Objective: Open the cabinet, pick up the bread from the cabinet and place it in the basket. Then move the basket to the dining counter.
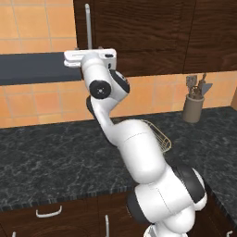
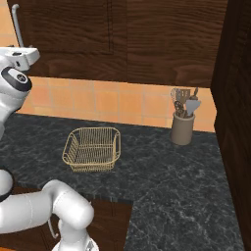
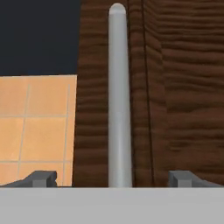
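Left base view, left to right: dark range-hood-like band against the orange tile wall (image 1: 41,99), then the cabinet (image 1: 152,32) in dark brown wood grain, doors closed. Its silver bar handle (image 1: 88,23) runs vertical at the left door edge. Hand of the arm (image 1: 139,152) sits right at the lower end of that handle, wrist level with the cabinet's bottom edge. Basket (image 1: 159,134) on the black granite counter (image 1: 51,157), mostly hidden behind the arm's forearm. Utensil crock (image 1: 193,107) further right, against the wall.

Right base view: handle (image 2: 17,27) top left with the hand just under it; basket (image 2: 92,148) sits empty on the counter, well apart from the crock (image 2: 182,127). Tall dark wood panel (image 2: 235,122) at far right.

Hand view: gripper (image 3: 113,179) spread wide, fingertips (image 3: 41,178) far apart on either side of the handle (image 3: 119,96), not touching it. Handle centred between the jaws, tile to its left, wood door to its right.

Bread: not visible, cabinet still shut
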